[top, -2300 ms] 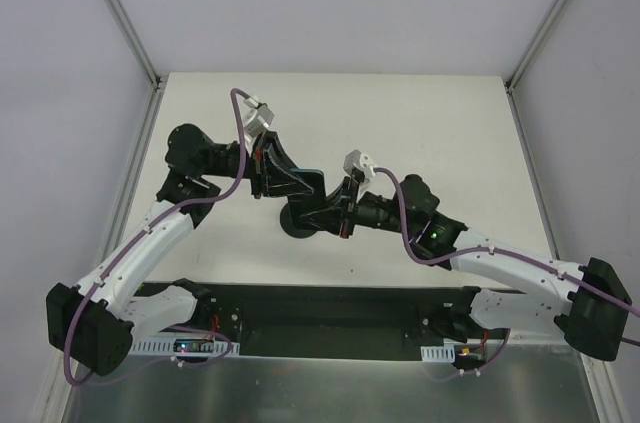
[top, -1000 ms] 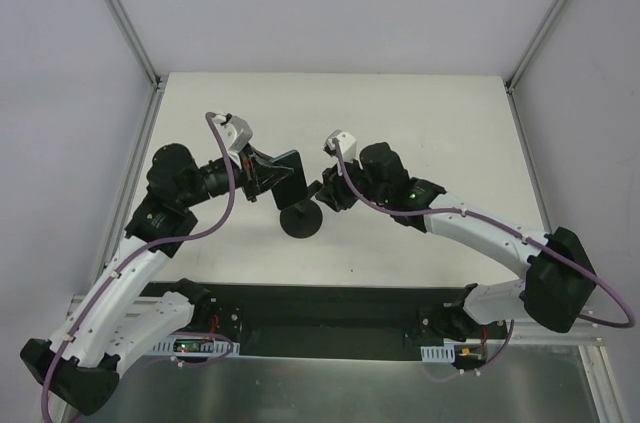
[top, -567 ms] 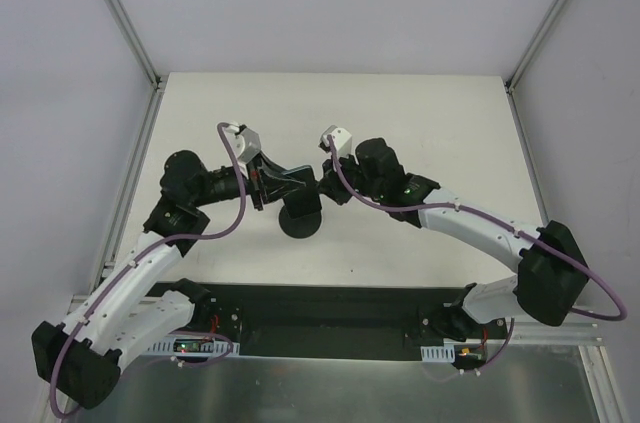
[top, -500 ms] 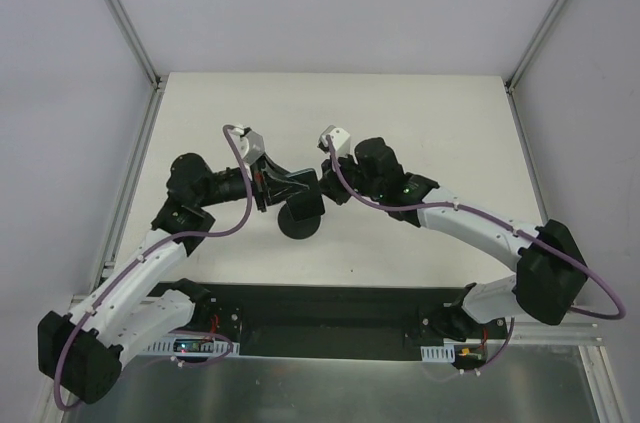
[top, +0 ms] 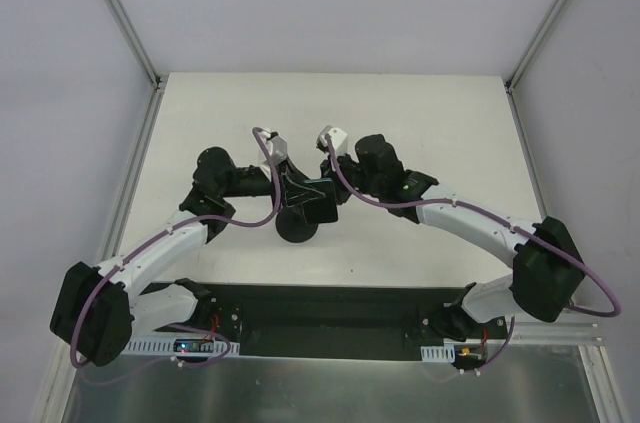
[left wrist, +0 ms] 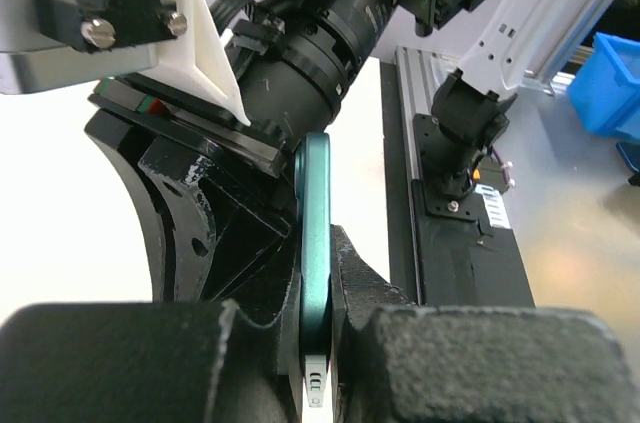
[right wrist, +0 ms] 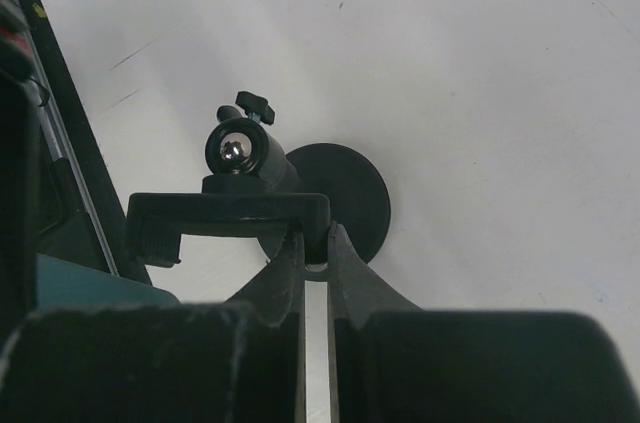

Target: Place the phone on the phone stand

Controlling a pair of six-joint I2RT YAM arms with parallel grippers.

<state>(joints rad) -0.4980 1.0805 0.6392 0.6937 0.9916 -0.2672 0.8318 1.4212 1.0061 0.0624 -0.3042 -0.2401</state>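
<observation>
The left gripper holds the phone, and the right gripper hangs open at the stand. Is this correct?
One part is wrong: the right gripper is not open. The right wrist view shows it shut on the cradle of the stand. The left gripper does hold the phone.

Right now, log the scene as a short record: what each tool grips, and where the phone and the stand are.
left tool: shut on the phone, held edge-on
right tool: shut on the cradle of the phone stand
disc base: flat on the table
phone placement: near the cradle, not seated in it
</observation>
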